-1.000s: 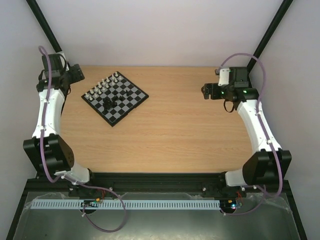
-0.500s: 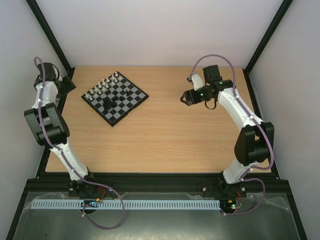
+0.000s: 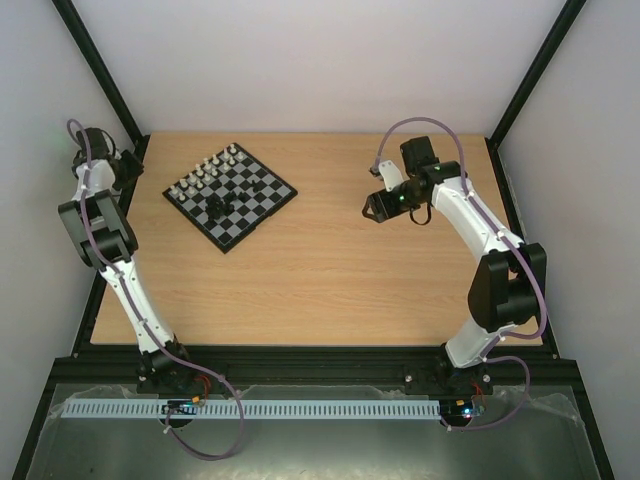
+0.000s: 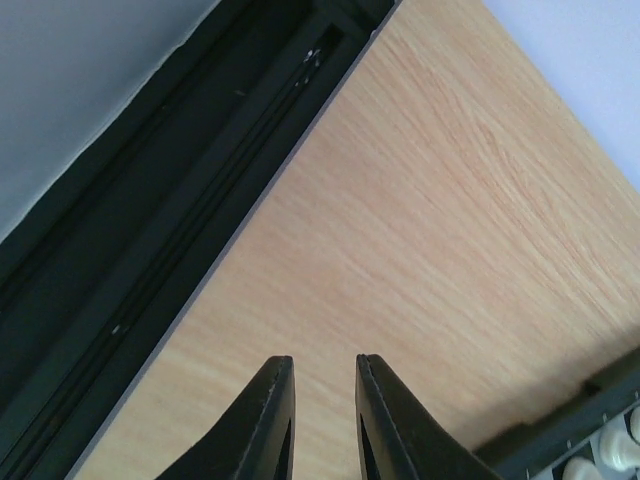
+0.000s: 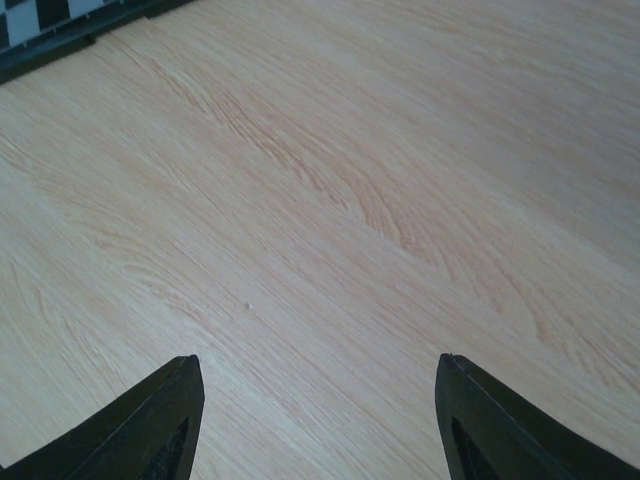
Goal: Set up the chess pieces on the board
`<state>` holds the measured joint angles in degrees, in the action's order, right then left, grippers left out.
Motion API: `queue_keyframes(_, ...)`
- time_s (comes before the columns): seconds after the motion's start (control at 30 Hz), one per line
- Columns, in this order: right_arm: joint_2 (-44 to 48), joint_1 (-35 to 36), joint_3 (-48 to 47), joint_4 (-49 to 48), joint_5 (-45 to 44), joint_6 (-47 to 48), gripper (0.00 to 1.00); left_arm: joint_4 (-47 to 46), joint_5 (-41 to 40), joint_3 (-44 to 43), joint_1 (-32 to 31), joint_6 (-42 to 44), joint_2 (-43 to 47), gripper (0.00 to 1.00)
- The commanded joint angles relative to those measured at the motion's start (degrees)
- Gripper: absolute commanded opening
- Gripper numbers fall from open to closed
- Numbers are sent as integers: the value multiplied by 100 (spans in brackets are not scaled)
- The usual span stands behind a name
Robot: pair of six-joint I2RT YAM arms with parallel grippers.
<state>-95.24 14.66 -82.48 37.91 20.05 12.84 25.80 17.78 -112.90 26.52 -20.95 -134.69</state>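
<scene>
Fingers of the right gripper (image 5: 315, 420) are standing wide apart over bare bench (image 3: 330, 270), grasping nothing, toward its right side. Farther back, the board (image 3: 230, 195) is sitting near the far left corner, chess pieces (image 3: 212, 170) on it, while the left gripper (image 4: 320, 420) is hanging nearly clenched, empty, over the bench's left edge.

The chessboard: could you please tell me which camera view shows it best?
The top external view shows the chessboard best: the whole board is visible, with white and black chess pieces on it. The left wrist view catches only a rim corner with a few white pieces, and the right wrist view only an edge strip at its top left.
</scene>
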Motion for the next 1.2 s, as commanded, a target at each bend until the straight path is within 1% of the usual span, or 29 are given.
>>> queue_keyframes(0.0, 36, 36, 158, 478, -145, 46, 64, -307, 488, -451, -37, -184, -480, 20)
queue_keyframes(0.23, -21, 110, 211, 586, -275, -9, 64, -496, 899, -688, -165, -195, -979, 14)
queue_keyframes(0.63, -83, 309, 341, 603, -445, 1, 64, -557, 1699, -722, -508, -157, -1471, 8)
queue_keyframes(0.77, -115, 326, 355, 595, -473, 13, 64, -533, 2064, -732, -611, -109, -1578, 3)
queue_keyframes(1.07, -166, 336, 365, 605, -485, 26, 64, -335, 3088, -739, -699, 82, -1763, 2)
queue_keyframes(1.17, -169, 345, 364, 627, -476, 36, 64, -95, 3354, -855, -700, 300, -1857, 2)
